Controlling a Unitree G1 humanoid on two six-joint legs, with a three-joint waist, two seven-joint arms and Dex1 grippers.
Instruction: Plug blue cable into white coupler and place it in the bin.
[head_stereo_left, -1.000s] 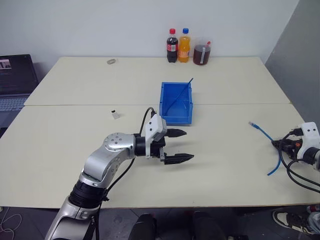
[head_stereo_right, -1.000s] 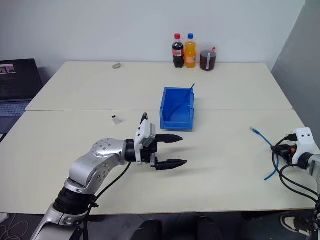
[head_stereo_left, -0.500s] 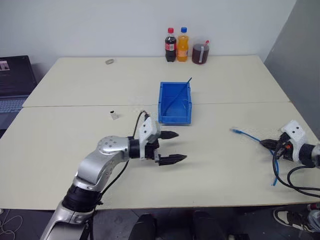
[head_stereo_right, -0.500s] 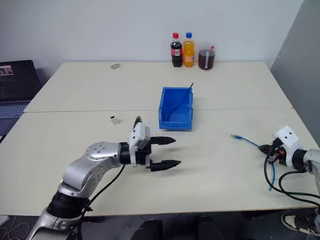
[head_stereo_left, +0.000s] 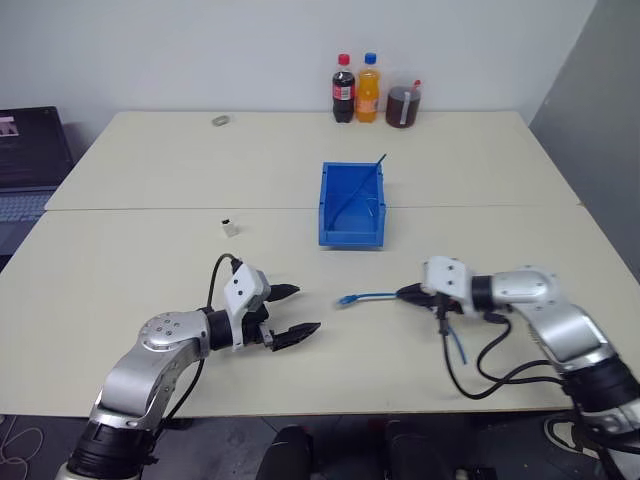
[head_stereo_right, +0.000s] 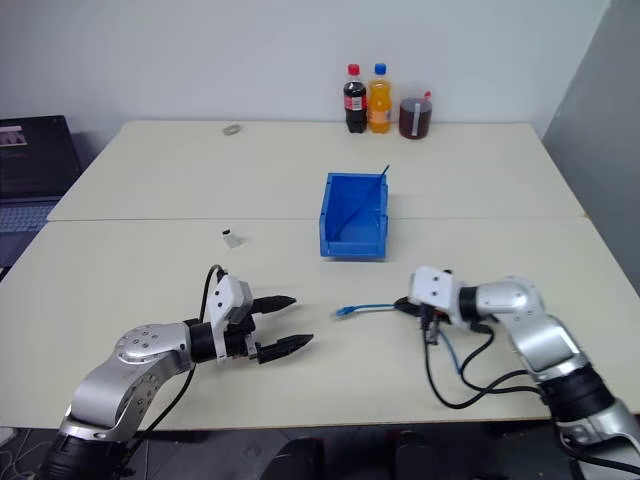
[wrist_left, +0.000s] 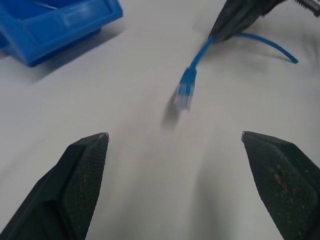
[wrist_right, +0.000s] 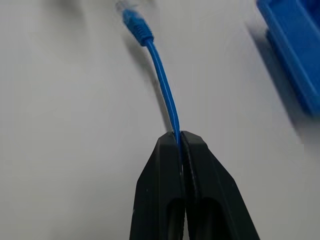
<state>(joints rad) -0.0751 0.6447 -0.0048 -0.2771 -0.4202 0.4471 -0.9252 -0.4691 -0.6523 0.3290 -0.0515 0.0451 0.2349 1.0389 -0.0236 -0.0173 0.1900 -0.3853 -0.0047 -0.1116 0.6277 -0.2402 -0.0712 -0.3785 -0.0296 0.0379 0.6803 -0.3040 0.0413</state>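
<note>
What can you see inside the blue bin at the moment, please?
Inside the bin, a thin dark blue strand leans from the floor up past the far right corner. The front lip hides the nearest strip of floor. The white coupler lies outside, on the table.

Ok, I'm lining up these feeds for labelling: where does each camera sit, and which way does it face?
Left and right eye views: on the head, looking forward and down over the table; both arms show, with the bin ahead.
Left wrist view: looks along the open left pincer at the blue cable plug.
Right wrist view: looks along the right pincer, shut on the cable.
All views share the cable and the bin.
</note>
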